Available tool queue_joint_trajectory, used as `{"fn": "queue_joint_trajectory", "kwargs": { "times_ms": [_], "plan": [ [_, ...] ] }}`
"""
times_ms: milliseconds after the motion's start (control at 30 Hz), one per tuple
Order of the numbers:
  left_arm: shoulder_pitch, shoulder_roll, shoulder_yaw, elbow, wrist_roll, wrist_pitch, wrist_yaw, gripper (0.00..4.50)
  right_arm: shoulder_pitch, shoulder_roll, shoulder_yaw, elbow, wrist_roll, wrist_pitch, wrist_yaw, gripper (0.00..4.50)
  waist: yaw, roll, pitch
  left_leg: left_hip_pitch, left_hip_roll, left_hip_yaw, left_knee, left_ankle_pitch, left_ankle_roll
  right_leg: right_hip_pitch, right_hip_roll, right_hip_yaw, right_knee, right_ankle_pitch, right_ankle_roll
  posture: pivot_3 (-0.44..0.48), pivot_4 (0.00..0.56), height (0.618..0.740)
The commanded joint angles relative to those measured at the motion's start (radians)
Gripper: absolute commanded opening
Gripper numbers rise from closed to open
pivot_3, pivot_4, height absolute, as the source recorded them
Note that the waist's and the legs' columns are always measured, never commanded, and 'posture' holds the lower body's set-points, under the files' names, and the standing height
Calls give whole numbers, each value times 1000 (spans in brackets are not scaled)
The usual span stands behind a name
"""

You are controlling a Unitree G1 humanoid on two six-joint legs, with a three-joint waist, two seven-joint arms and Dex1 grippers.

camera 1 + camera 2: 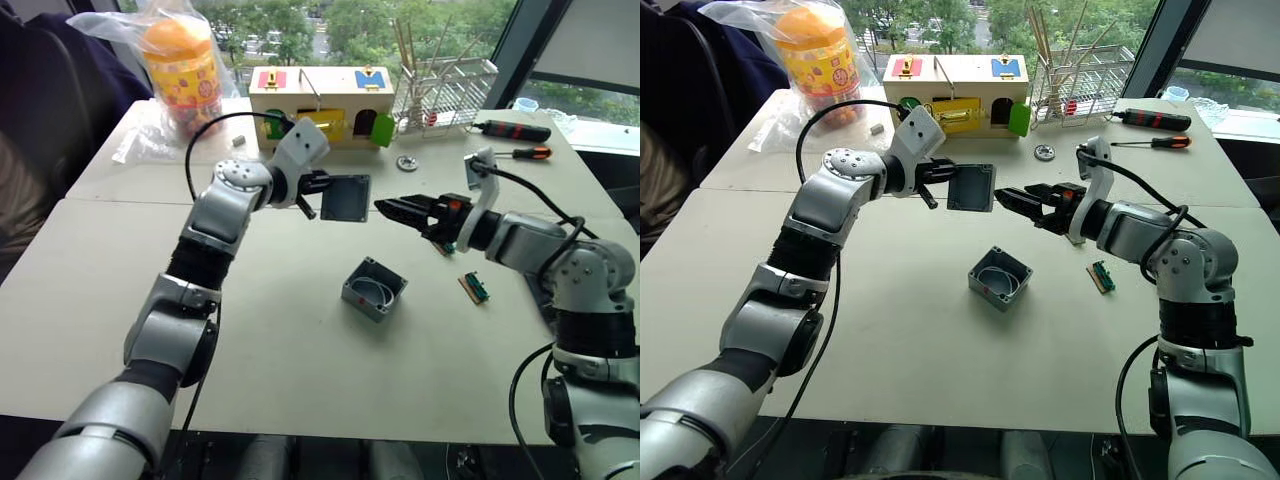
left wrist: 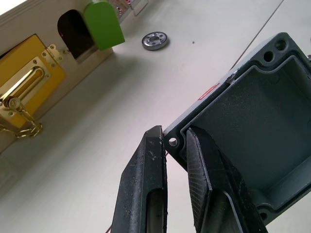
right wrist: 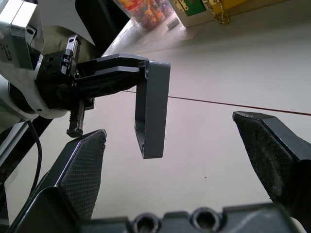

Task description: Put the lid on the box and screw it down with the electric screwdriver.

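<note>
My left gripper (image 1: 322, 186) is shut on one corner of the grey lid (image 1: 346, 197) and holds it upright in the air above the table, its hollow side showing in the left wrist view (image 2: 252, 126). The grey box (image 1: 374, 288) sits open-topped on the table, below and slightly right of the lid. My right gripper (image 1: 382, 207) hovers just right of the lid, level with it and pointing at it, with its fingers (image 3: 85, 160) spread wide and nothing between them. The electric screwdriver lies at the back right of the table.
At the back stand a wooden box with coloured doors (image 1: 320, 105), a wire rack (image 1: 445, 85) and a bagged snack jar (image 1: 182, 70). A hand screwdriver and the electric screwdriver lie back right, with a metal washer (image 1: 406, 162) nearby. A small green circuit board (image 1: 475, 288) lies right of the box.
</note>
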Motion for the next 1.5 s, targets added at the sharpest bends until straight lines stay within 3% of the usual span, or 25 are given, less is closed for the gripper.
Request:
{"fn": "queue_joint_trajectory", "kwargs": {
  "times_ms": [33, 267, 300, 467, 633, 800, 833, 1067, 1200, 1267, 1400, 1500],
  "plan": [
    [-5, 7, -3, -84, -16, 8, -9, 106, -33, 20, -34, 5, 19, 20, 23, 4500, 0, 0, 0, 0, 0, 0, 0, 0, 0, 0, 0, 0, 0, 0, 0, 0, 150, 740],
    [1, 6, -6, -127, -34, 31, -13, 106, -41, 50, -57, 14, 17, 46, 26, 4500, 0, 0, 0, 0, 0, 0, 0, 0, 0, 0, 0, 0, 0, 0, 0, 0, 150, 740],
    [1, 7, -7, -128, -36, 29, -15, 106, -41, 54, -62, 15, 17, 47, 24, 4293, 0, 0, 0, 0, 0, 0, 0, 0, 0, 0, 0, 0, 0, 0, 0, 0, 150, 740],
    [4, 5, -12, -138, -42, 29, -27, 106, -37, 78, -90, 9, 26, 49, 17, 2647, 0, 0, 0, 0, 0, 0, 0, 0, 0, 0, 0, 0, 0, 0, 0, 0, 150, 740],
    [3, -3, -3, -143, -59, 34, -28, 106, -27, 97, -95, -2, 28, 61, 10, 167, 0, 0, 0, 0, 0, 0, 0, 0, 0, 0, 0, 0, 0, 0, 0, 0, 150, 740],
    [4, -10, 40, -151, -107, 50, -31, 106, -20, 114, -110, -14, 32, 69, 1, 95, -1, 0, 0, 0, 0, 0, 0, 0, 0, 0, 0, 0, 0, 0, 0, 0, 150, 740],
    [3, -10, 53, -153, -126, 74, -36, 1100, -18, 117, -115, -17, 34, 69, -2, 95, -1, 0, 0, 0, 0, 0, 0, 0, 0, 0, 0, 0, 0, 0, 0, 0, 150, 740],
    [-5, 9, 166, -204, -265, 201, -40, 4468, -10, 120, -135, -55, 35, 46, -10, 95, -3, 1, 0, 0, 0, 0, 0, 0, 0, 0, 0, 0, 0, 0, 0, 0, 150, 740],
    [-33, 8, 380, -206, -442, 356, 28, 4468, 12, 111, -124, -134, -79, -112, 4, 95, -7, 1, 0, 0, 0, 0, 0, 0, 0, -1, 0, 0, 0, 0, 0, 0, 150, 740],
    [-28, -3, 480, -211, -507, 352, 81, 4468, 40, 102, -104, -214, -203, -270, 9, 95, -8, 1, 0, 0, 0, -1, 1, 0, 0, -1, 0, 0, 0, 0, 0, 0, 150, 740],
    [5, 18, 509, -209, -568, 417, 105, 4468, 174, 3, 58, -335, -630, -753, 112, 95, -7, 1, 0, 0, -1, -2, 1, 0, 0, -1, 0, 0, 1, 0, 0, 0, 150, 740],
    [41, 14, 493, -217, -599, 424, 97, 4468, 255, -35, 106, -341, -849, -1028, 109, 95, -12, 1, 0, 0, -2, -2, 1, 0, 0, -1, 1, 0, 1, 0, 0, 0, 150, 740]
  ]
}}
